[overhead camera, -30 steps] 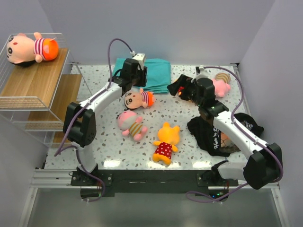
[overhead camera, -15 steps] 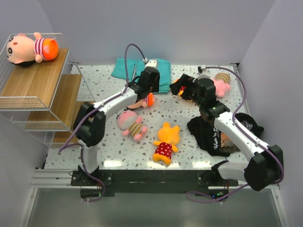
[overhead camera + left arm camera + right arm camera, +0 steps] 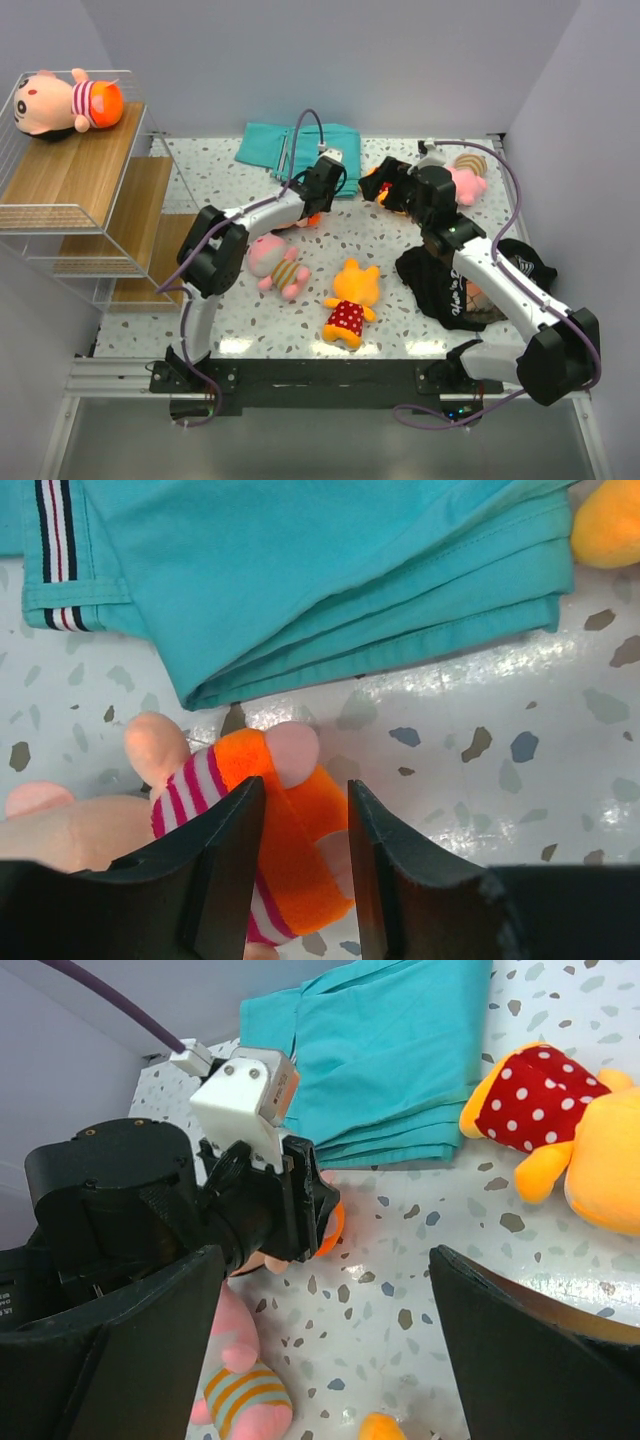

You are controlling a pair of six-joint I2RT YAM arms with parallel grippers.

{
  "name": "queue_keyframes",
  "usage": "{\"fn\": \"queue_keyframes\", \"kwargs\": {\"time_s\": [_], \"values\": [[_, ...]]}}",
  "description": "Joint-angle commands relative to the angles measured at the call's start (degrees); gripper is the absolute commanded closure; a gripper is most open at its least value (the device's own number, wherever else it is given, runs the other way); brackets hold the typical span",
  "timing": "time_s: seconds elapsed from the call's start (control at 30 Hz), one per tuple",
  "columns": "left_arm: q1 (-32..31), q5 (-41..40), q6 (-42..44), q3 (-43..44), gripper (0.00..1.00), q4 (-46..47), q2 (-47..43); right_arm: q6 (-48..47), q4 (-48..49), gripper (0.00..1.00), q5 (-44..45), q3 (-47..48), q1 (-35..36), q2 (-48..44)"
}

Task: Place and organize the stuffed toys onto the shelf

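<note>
My left gripper (image 3: 318,198) is low over a peach doll with a striped shirt and orange shorts (image 3: 290,840), just in front of the teal cloth. Its jaws (image 3: 303,800) are part open over the orange shorts. My right gripper (image 3: 388,185) is wide open and empty (image 3: 325,1260), above the table beside an orange toy in a red dotted dress (image 3: 560,1120). A pink doll in a striped shirt (image 3: 275,262) and another orange toy in a dotted dress (image 3: 350,298) lie on the table in front. One doll (image 3: 60,100) lies on the top board of the shelf (image 3: 90,200) at far left.
A folded teal cloth (image 3: 290,145) lies at the back centre. A black garment (image 3: 460,285) lies under the right arm. A pink toy (image 3: 465,180) lies at the back right, behind the right wrist. The shelf's lower boards show bare wood.
My left arm has moved a little nearer the doll's orange shorts, and has gone lower. The right gripper has barely moved.
</note>
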Motion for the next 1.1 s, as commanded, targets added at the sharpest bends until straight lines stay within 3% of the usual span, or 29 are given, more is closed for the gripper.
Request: {"fn": "queue_keyframes", "kwargs": {"time_s": [0.0,0.13,0.4,0.73,0.97,1.07], "values": [[-0.3,-4.1,6.7,-2.8,0.57,-0.9,-4.3,-0.8,0.4,0.12,1.3,0.4,0.3,-1.6],[-0.3,-1.1,9.2,-3.9,0.52,-1.0,-7.3,-0.8,0.5,0.12,1.4,0.5,0.3,-1.4],[-1.7,-2.7,8.9,-2.1,0.48,-4.5,-10.4,-1.1,0.2,0.12,1.6,0.6,0.3,-1.6],[-2.2,-5.2,5.3,-1.7,0.48,-6.6,-5.8,-0.9,0.5,0.12,1.2,0.6,0.4,-1.6],[-2.2,-8.7,6.3,-4.0,0.53,-4.8,-2.3,-0.7,0.8,0.12,0.8,0.5,0.4,-1.7],[-2.1,-9.1,7.1,-4.3,0.65,-4.0,-2.0,-0.7,0.9,0.12,0.7,0.5,0.4,-1.8]]}}
